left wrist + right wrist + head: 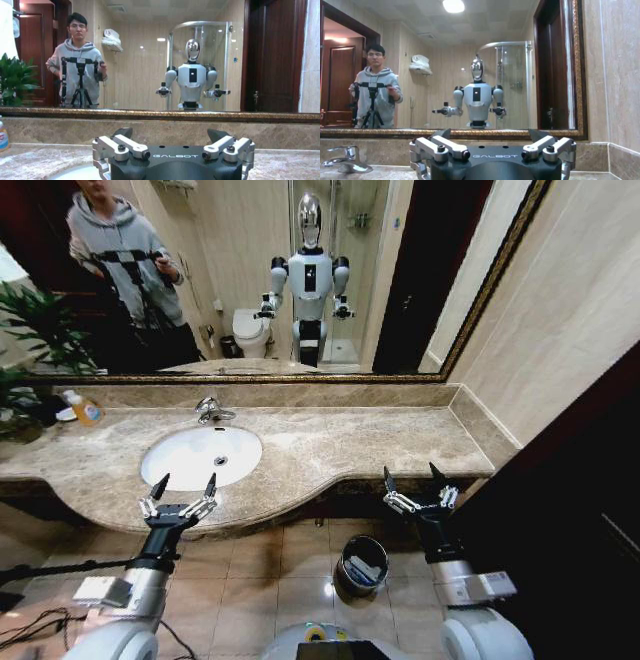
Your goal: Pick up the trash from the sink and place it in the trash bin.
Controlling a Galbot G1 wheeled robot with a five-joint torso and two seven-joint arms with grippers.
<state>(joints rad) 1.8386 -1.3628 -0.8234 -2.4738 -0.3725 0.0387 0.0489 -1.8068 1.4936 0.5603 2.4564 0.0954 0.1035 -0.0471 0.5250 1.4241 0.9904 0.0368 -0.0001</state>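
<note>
The white oval sink (185,460) with its chrome faucet (212,411) sits in the marble countertop (340,445); its bowl shows just the drain hole. On the floor below the counter stands the round dark trash bin (362,564), with white and bluish bits inside that are too small to tell apart. My left gripper (185,483) hangs open at the counter's front edge, just before the basin, with nothing between its fingers; in its own view the left gripper (170,133) faces the mirror over the sink rim (70,173). My right gripper (413,475) is open and empty off the counter's right front edge, above and right of the bin.
A bottle of amber liquid (83,409) stands at the counter's back left beside a green plant (30,330). A large mirror (300,280) backs the counter. A tiled wall and a dark panel (580,480) close in on the right. Cables (40,620) lie on the floor at left.
</note>
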